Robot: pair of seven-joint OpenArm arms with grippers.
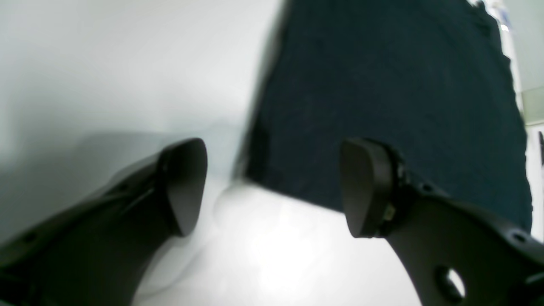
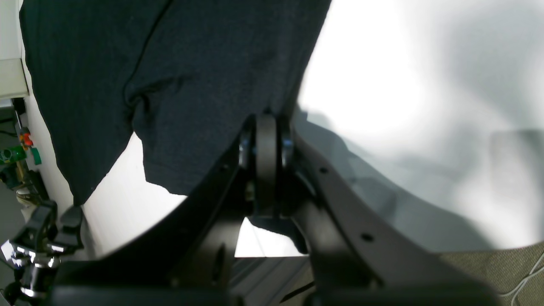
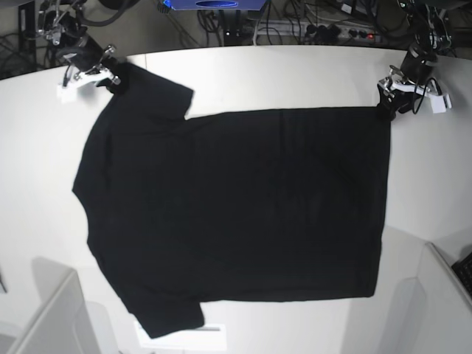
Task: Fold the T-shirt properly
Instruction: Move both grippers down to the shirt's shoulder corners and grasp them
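The black T-shirt (image 3: 236,206) lies spread flat on the white table (image 3: 258,74), plain side up, with its sleeves to the left and its hem to the right. My left gripper (image 3: 387,103) is at the far hem corner. In the left wrist view it (image 1: 276,187) is open, with the corner of the T-shirt (image 1: 382,85) lying between and beyond its fingers. My right gripper (image 3: 112,77) is at the far sleeve. In the right wrist view it (image 2: 267,161) is shut on the sleeve edge of the T-shirt (image 2: 191,63). The print is hidden.
Cables and a power strip (image 3: 332,29) lie behind the table's far edge. Grey panels stand at the near left (image 3: 51,317) and near right (image 3: 442,295). A small white rectangle (image 3: 188,337) lies beside the near sleeve.
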